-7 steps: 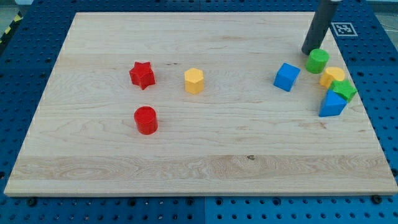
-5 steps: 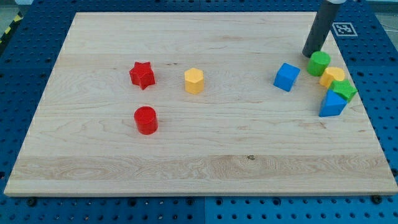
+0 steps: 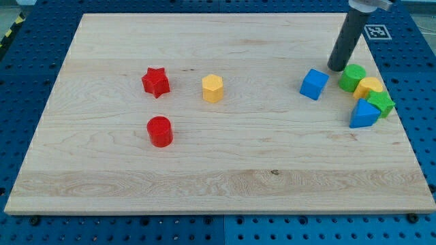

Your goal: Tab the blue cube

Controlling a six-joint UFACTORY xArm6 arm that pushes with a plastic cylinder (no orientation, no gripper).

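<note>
The blue cube point(image 3: 314, 84) sits on the wooden board point(image 3: 218, 170) at the view's right. My tip point(image 3: 336, 68) rests on the board just up and to the right of the blue cube, a small gap apart. The tip is also close to the left side of a green cylinder point(image 3: 352, 77).
A yellow block point(image 3: 368, 87), a green star-shaped block point(image 3: 380, 103) and a blue triangular block point(image 3: 363, 115) cluster below the green cylinder. A yellow hexagonal block point(image 3: 212, 88), a red star point(image 3: 155, 82) and a red cylinder point(image 3: 160, 131) lie at the left.
My tip has slid down and slightly left, toward the blue cube. The green cylinder, yellow block and green star have shifted a little to the lower right.
</note>
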